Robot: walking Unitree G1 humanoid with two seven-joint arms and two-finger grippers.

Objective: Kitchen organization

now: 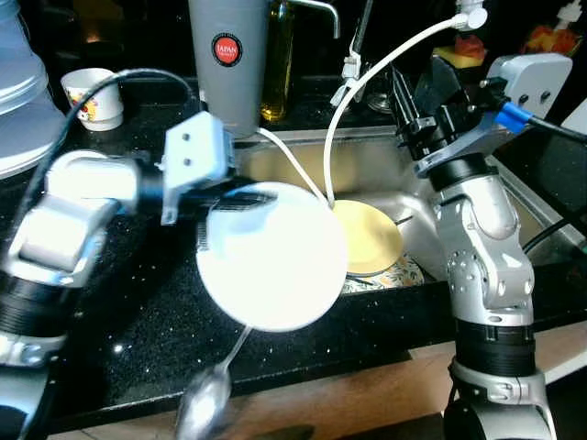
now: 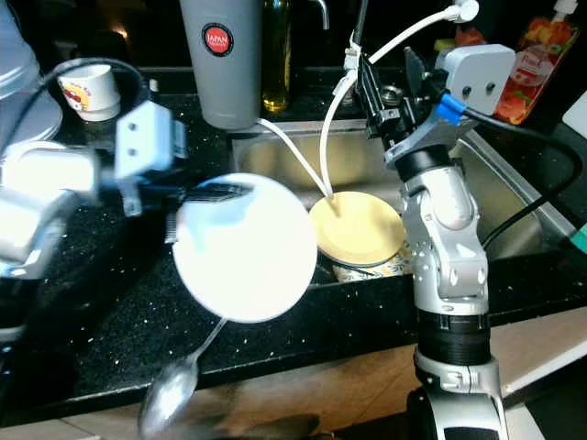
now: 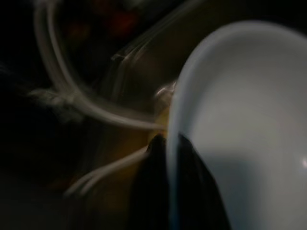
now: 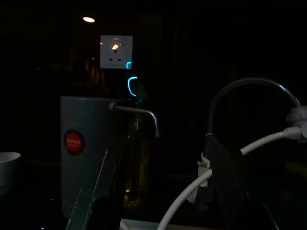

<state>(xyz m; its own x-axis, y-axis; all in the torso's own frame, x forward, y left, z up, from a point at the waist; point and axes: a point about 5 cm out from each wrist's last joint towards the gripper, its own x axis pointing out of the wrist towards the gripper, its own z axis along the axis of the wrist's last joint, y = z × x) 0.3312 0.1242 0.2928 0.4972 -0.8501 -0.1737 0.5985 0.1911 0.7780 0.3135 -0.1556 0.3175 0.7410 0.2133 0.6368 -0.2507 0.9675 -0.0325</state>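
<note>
Just beside the sink (image 1: 514,197), over the black counter (image 1: 128,312) at its near-left corner, the left gripper (image 1: 240,194) holds a white plate (image 1: 272,257) by the rim. Its black fingers (image 3: 156,191) are pinched shut on the plate's edge, one on each face, as the left wrist view shows. The plate hangs steeply tilted, its far edge overlapping the sink's corner. Down in the sink lies a yellow plate (image 2: 358,227) stacked on a patterned dish (image 2: 371,269), with a white hose (image 1: 367,78) curling down onto it.

The white plate looks like glazed ceramic: stiff, fairly heavy for a rim grip, smooth and probably slippery, and likely to chip or break if it knocks the steel edge. Held at one side only, it will tend to droop and pivot, so a deep bite on the rim and slow moves seem wise.

The right gripper (image 1: 413,115) is raised above the sink's back edge near the tap (image 4: 254,93), its fingers spread open and empty.

Behind the sink stands a tall grey container (image 1: 227,64) with a red round label reading "JAPAN". A spoon (image 1: 206,399) lies on the counter at the near edge, below the white plate, and a printed cup (image 1: 94,96) sits well to the sink's left.
</note>
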